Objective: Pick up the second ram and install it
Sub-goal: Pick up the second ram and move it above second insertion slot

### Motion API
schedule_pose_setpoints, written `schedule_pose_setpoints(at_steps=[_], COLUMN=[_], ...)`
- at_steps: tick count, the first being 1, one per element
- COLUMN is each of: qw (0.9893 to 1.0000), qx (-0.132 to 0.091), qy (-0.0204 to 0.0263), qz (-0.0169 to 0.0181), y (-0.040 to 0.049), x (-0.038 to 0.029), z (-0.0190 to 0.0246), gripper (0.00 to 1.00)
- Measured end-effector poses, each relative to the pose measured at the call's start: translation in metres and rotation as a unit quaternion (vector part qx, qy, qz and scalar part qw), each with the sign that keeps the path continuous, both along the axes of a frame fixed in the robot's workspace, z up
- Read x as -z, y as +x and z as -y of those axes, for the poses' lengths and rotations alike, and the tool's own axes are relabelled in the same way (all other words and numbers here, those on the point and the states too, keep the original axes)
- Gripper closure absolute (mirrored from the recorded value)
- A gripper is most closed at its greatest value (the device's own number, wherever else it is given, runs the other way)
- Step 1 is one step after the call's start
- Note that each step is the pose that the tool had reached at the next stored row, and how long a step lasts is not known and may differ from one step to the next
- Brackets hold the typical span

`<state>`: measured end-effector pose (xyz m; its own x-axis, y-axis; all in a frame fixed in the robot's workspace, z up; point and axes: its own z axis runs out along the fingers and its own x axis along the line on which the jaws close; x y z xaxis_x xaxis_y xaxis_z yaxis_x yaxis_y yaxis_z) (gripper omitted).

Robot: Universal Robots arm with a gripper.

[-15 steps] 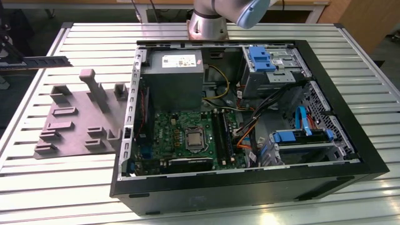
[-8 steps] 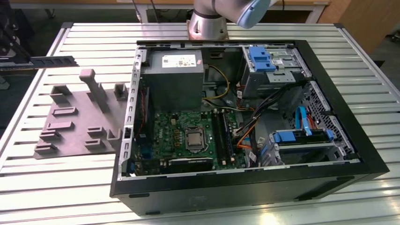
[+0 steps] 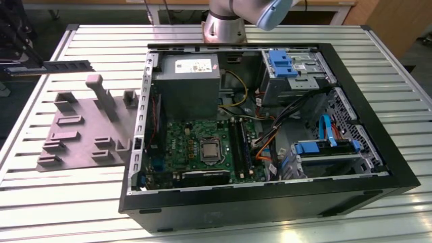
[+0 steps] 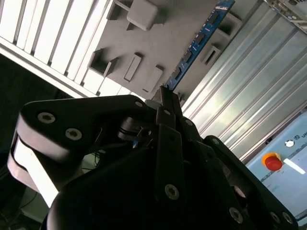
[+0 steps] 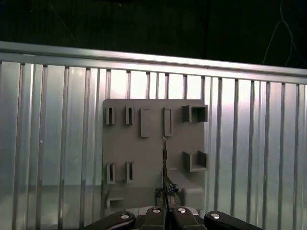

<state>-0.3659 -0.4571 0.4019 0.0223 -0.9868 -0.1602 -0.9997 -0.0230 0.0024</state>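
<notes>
Open air surrounds the second ram (image 3: 68, 66) above the tray (image 3: 82, 148); cables (image 3: 268, 137) crowd the motherboard (image 3: 182, 144) in the case (image 3: 270, 202).

Looks like a robotics lab or assembly test cell: slatted aluminium bench (image 3: 68, 202) carrying an opened PC tower (image 3: 378, 167) and a grey moulded fixture tray (image 3: 81, 136), robot arm base (image 3: 226, 25) behind, red-on-yellow stop button (image 4: 273, 162) on a pale panel.

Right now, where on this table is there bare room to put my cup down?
Bare slats lie on the table at the exterior view's lower left, bordered by the grey tray and the computer case. Inside the case it is crowded. The gripper holds the memory stick above the tray.
</notes>
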Motion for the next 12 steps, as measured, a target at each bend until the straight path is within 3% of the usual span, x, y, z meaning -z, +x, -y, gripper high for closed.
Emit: schedule_pose_setpoints(at_steps=[12], qw=[1.0], qx=[0.0], qy=[0.0], qz=[0.0], y=[0.0244], x=[0.0], z=[0.0], gripper=[0.88])
